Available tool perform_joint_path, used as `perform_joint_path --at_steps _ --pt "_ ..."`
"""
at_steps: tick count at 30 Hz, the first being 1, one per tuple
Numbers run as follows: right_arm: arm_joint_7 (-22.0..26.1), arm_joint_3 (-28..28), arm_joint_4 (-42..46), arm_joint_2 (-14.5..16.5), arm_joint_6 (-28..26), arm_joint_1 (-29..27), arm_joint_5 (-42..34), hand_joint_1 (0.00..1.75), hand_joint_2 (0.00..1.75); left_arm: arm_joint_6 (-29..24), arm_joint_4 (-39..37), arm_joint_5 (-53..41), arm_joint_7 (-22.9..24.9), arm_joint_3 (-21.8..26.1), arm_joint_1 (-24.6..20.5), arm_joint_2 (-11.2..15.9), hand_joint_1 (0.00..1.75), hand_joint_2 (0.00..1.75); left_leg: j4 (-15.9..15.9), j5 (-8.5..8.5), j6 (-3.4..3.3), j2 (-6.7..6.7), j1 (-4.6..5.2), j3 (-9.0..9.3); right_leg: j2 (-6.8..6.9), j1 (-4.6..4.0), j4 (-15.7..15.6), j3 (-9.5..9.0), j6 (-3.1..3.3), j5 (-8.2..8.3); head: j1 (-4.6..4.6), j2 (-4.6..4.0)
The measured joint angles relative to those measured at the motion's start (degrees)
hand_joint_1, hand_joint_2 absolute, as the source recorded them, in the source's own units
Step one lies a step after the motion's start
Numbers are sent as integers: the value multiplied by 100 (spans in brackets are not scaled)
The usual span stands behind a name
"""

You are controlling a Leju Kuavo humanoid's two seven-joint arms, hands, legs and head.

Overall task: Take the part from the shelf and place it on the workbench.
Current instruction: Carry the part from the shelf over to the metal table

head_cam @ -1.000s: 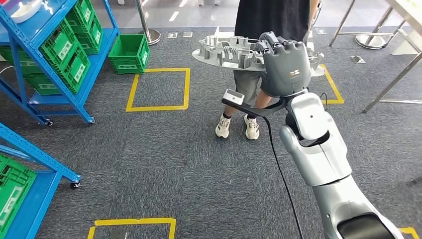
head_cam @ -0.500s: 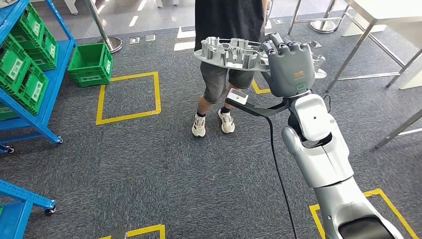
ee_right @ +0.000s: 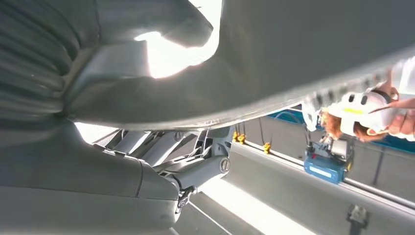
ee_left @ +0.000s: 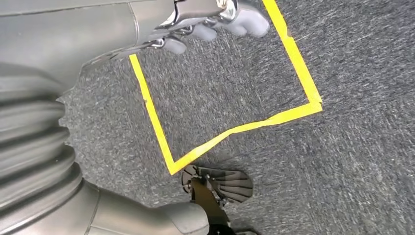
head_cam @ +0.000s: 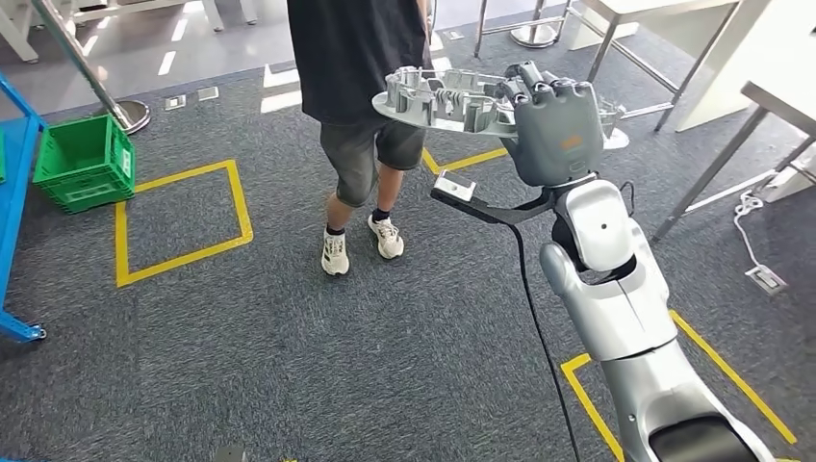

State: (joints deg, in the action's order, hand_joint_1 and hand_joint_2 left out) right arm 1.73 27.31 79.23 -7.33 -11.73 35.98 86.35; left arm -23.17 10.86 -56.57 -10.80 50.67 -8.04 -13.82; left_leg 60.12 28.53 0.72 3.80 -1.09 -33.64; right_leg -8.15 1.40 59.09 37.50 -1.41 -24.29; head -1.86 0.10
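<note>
Part (head_cam: 438, 99): one grey casting, held level above the carpet, in front of one person (head_cam: 361, 87).
Right hand (head_cam: 556, 130): fingers clamped on the part's edge.
Left hand (ee_left: 205, 22): hangs over the carpet, open and empty.
Crate (head_cam: 85, 162): one, green, on floor.

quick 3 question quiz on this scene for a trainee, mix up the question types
1. True or false: the right hand holds the grey part raised above the carpet.
2. What stands just beyond the part? A) a person B) a forklift C) a ladder
3. Fill in: the green crate sits on the ____.

Key
1. True.
2. A, the person in dark shorts and white sneakers.
3. Floor, beside a yellow taped square.
</note>
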Motion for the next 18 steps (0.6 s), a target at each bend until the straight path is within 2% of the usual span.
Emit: perform_joint_path --at_steps 1,3,4,5,6,7,8,9,11,12,13,14,15,16,18 --pt "0 -5 -4 -4 -1 -1 -9 175 175 0 2 5 1 10 -4 -1 0 175 -24 -19 -47 -76 6 8 59 0 3 19 -28 1 -1 0" --pt "5 -15 -12 -9 -5 9 -29 175 175 0 5 9 0 16 -11 -4 0 175 -74 -56 -130 -228 6 21 394 -29 271 162 -63 -159 -28 -1" --pt "9 -17 -15 -6 -10 13 -38 175 175 0 7 10 0 18 -10 -3 0 175 -83 -60 -155 -304 18 22 604 -45 584 306 -70 -327 -42 -1" --pt "13 -16 -22 -3 -15 14 -42 175 175 0 6 11 1 21 -5 -3 0 175 -84 -58 -172 -379 29 20 713 -49 976 489 -80 -510 -52 -1" --pt "15 -16 -32 0 -20 11 -43 175 175 0 5 14 1 26 0 -3 0 175 -83 -52 -180 -457 40 18 754 -49 1339 656 -85 -647 -54 -1" --pt "15 -16 -46 1 -22 6 -42 175 175 0 5 18 1 33 2 -3 0 175 -82 -47 -187 -537 47 19 768 -49 1554 752 -84 -697 -55 -1" --pt "14 -16 -60 1 -22 3 -42 175 175 0 4 22 1 40 2 -3 0 175 -82 -41 -189 -617 52 21 781 -51 1549 738 -76 -642 -56 0" --pt "14 -16 -70 1 -23 1 -41 175 175 0 4 25 1 46 0 -4 0 175 -81 -33 -187 -693 55 27 809 -57 1308 602 -61 -501 -57 0" --pt "13 -19 -79 1 -29 9 -41 175 175 0 4 27 0 53 -4 -8 0 175 -77 -9 -159 -829 75 46 1023 -107 506 155 -5 -192 -58 0" --pt "13 -20 -79 5 -37 15 -42 175 175 0 4 28 1 55 -5 -10 0 175 -75 5 -135 -885 89 56 1119 -138 203 -5 34 -108 -56 0" --pt "12 -21 -79 8 -45 20 -43 175 175 0 4 28 2 57 -7 -13 0 175 -76 19 -108 -939 102 69 1178 -168 34 -90 72 -81 -54 0" --pt "12 -27 -80 9 -51 21 -43 175 175 0 4 31 4 60 -8 -16 0 175 -84 31 -80 -995 113 83 1164 -192 -11 -99 106 -94 -54 0" --pt "11 -36 -81 10 -56 20 -43 175 175 0 4 34 9 62 -12 -20 0 175 -94 42 -50 -1055 115 106 1086 -188 -26 -94 138 -82 -52 0" --pt "11 -46 -83 9 -56 17 -42 175 175 0 5 38 13 64 -16 -25 0 175 -91 63 -16 -1055 108 120 1022 -174 -44 -104 166 -73 -53 0" --pt "11 -66 -88 19 -55 24 -44 175 175 0 4 41 19 67 -22 -30 0 175 150 236 44 -807 90 35 902 -129 -83 -131 232 -48 -44 1"
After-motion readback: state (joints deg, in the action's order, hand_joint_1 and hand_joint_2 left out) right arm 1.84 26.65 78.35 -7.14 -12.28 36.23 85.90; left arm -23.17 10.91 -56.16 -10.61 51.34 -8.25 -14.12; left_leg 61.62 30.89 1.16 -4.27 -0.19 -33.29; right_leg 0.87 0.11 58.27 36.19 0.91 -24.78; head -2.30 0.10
